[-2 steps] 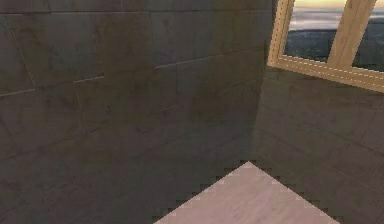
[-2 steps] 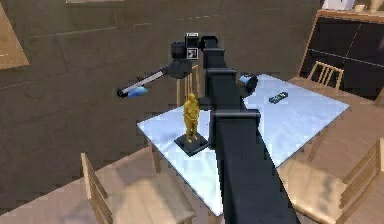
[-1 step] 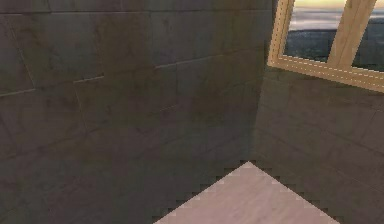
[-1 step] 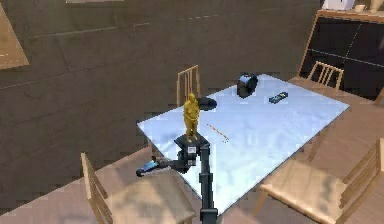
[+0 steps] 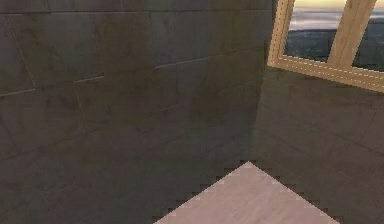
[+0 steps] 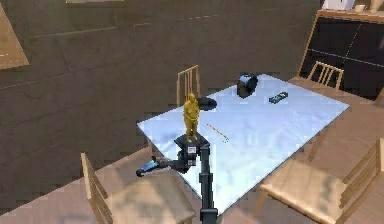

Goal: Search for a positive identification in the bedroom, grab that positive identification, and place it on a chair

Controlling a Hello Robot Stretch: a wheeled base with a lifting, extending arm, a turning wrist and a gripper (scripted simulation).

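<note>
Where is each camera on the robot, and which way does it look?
Forward view: on the robot, facing ahead and down at a dark wall corner, a window and floor; nothing of the robot's body.
Arm side view: on the robot's body, facing sideways at a table with a gold statue and chairs; arm and claw show.
Shared: the dark wall; perhaps the window, at the arm side view's left edge.

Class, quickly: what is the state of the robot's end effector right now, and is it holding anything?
End effector: state cannot be told, nor whether it holds anything.
</note>
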